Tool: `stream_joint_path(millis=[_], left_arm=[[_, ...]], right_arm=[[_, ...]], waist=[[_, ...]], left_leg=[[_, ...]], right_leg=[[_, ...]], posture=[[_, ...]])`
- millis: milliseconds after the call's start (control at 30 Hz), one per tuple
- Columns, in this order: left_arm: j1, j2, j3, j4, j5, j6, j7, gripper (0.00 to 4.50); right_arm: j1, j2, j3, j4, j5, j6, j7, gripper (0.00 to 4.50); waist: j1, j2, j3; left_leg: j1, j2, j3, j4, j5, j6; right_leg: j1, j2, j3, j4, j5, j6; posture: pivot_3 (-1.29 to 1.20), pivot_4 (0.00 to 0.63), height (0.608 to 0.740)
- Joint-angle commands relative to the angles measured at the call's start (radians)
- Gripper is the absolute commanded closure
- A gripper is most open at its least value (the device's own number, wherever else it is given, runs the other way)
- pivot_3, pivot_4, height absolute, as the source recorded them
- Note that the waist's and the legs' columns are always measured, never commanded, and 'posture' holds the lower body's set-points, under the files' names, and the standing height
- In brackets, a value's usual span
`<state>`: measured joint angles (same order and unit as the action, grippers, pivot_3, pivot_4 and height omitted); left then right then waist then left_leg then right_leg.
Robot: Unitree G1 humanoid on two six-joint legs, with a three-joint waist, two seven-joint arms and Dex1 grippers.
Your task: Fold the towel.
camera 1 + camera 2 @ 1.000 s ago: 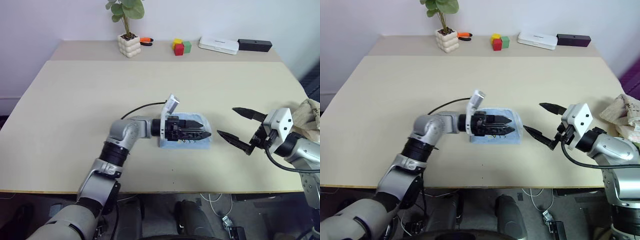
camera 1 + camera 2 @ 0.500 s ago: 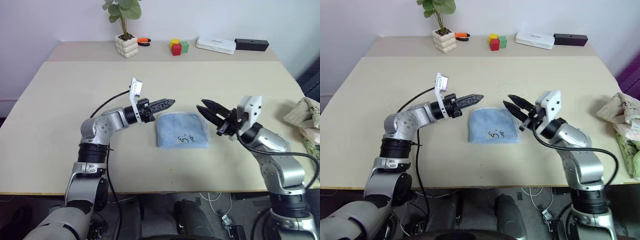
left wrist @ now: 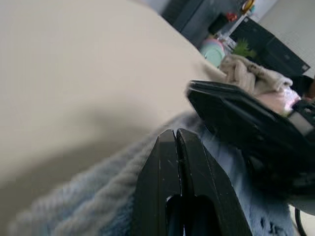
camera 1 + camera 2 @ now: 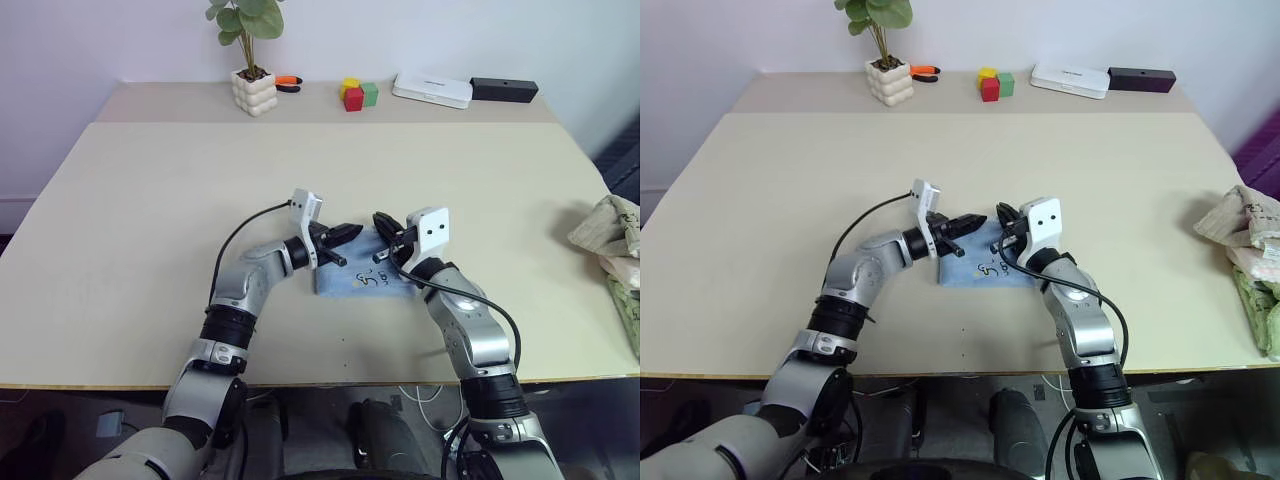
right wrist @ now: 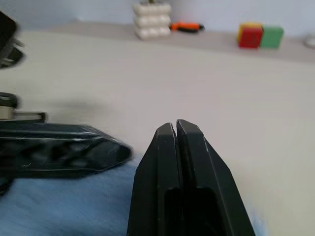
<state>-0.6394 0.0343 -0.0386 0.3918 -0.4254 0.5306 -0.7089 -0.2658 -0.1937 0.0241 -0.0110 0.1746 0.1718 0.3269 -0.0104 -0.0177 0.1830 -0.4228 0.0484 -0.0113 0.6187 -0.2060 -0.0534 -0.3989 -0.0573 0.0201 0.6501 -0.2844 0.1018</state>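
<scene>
From the head cameras, the towel lies folded small near the middle of the surface, much of it covered by the two arms meeting over it. Its dark embroidered mark shows on the near part; the far edge is hidden behind the fingers. The left pincer reaches in from the left over the towel's far left corner, and the right pincer comes from the right over the far right part; their tips are near each other. Whether either tip presses on the cloth cannot be told from here. At the back stand a potted plant, coloured blocks, a white box and a black box. A beige patterned cloth sits at the right edge, cut off by the frame.

The left wrist view shows what the head views cannot: the left pincer with fingers pressed together, nothing between them, tips low over the terry pile of the towel. The right pincer's dark fingers cross just beyond.

In the right wrist view the right pincer is likewise closed on nothing, above the blurred blue towel, with the left pincer's fingers lying alongside.
</scene>
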Motion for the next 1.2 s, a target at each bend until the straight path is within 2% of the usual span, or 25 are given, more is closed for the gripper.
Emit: stream_joint_path(millis=[33,433,567,833,867,900,967,1000,1100,1200], left_arm=[[0.005,0.000,-0.018,0.004,0.027,-0.039,-0.007,4.50],[0.009,0.038,0.058,0.065,0.017,-0.066,0.016,4.50],[0.027,0.080,0.055,0.042,0.019,-0.059,-0.016,4.50],[0.033,0.168,0.090,-0.008,-0.008,-0.024,-0.070,4.50],[0.031,0.186,0.097,-0.013,-0.017,-0.015,-0.084,4.50],[0.031,0.206,0.105,-0.024,-0.038,0.002,-0.115,4.50],[0.031,0.251,0.114,-0.053,-0.072,0.035,-0.178,3.98],[0.031,0.265,0.116,-0.064,-0.084,0.050,-0.197,3.65],[0.020,0.332,0.134,-0.090,-0.118,0.057,-0.288,2.29],[-0.003,0.388,0.153,-0.081,-0.157,0.076,-0.368,0.69]], right_arm=[[0.038,0.002,-0.009,0.014,-0.030,-0.063,-0.019,4.44],[0.144,-0.020,-0.028,0.037,-0.068,-0.145,-0.031,4.44],[0.138,-0.065,-0.062,0.029,-0.064,-0.135,-0.028,4.44],[0.095,-0.158,-0.180,-0.095,0.041,-0.015,0.006,4.44],[0.099,-0.166,-0.199,-0.130,0.102,0.029,0.037,4.44],[0.103,-0.177,-0.215,-0.162,0.141,0.071,0.056,4.21],[0.105,-0.193,-0.269,-0.223,0.272,0.188,0.088,3.67],[0.103,-0.199,-0.291,-0.241,0.321,0.233,0.093,3.15],[0.062,-0.243,-0.397,-0.260,0.514,0.431,0.070,1.78],[0.044,-0.309,-0.435,-0.256,0.635,0.633,0.051,0.20]], waist=[[0.000,0.000,0.000],[-0.001,0.000,-0.001],[0.000,0.000,-0.001],[-0.003,0.000,0.000],[-0.003,0.000,-0.001],[-0.003,0.000,0.000],[-0.003,0.000,0.000],[-0.003,0.000,0.000],[-0.001,0.000,0.000],[0.001,0.000,0.000]], left_leg=[[0.000,0.000,0.000,0.000,0.000,0.000],[0.003,0.000,0.000,0.000,0.000,0.000],[0.003,0.000,0.000,0.000,0.000,0.000],[0.004,0.000,0.000,0.000,0.000,0.000],[0.004,0.000,0.000,0.000,0.000,0.000],[0.004,0.000,0.000,-0.001,0.000,0.000],[0.003,0.000,0.000,-0.001,0.000,0.000],[0.003,0.000,0.000,-0.001,0.000,0.000],[0.003,0.001,0.000,-0.001,0.000,0.000],[0.003,0.000,0.000,0.000,0.000,0.000]], right_leg=[[0.000,0.000,0.000,0.000,0.000,0.000],[0.002,0.000,0.000,0.000,0.000,0.000],[0.003,0.000,0.000,0.000,0.000,0.000],[0.003,0.000,0.000,0.000,0.000,0.000],[0.003,0.000,0.000,0.000,0.000,0.000],[0.003,0.000,0.000,0.000,0.000,0.000],[0.003,0.000,0.000,0.000,0.000,0.000],[0.003,0.000,0.000,0.000,0.000,0.000],[0.003,0.000,0.000,0.000,0.000,0.000],[0.003,0.000,0.000,0.000,0.000,0.000]], posture=[[0.00,0.150,0.740],[0.00,0.150,0.740],[0.00,0.150,0.740],[0.00,0.150,0.740],[0.00,0.150,0.740],[0.00,0.150,0.740],[0.00,0.150,0.740],[0.00,0.150,0.740],[0.00,0.150,0.740],[0.00,0.150,0.740]])
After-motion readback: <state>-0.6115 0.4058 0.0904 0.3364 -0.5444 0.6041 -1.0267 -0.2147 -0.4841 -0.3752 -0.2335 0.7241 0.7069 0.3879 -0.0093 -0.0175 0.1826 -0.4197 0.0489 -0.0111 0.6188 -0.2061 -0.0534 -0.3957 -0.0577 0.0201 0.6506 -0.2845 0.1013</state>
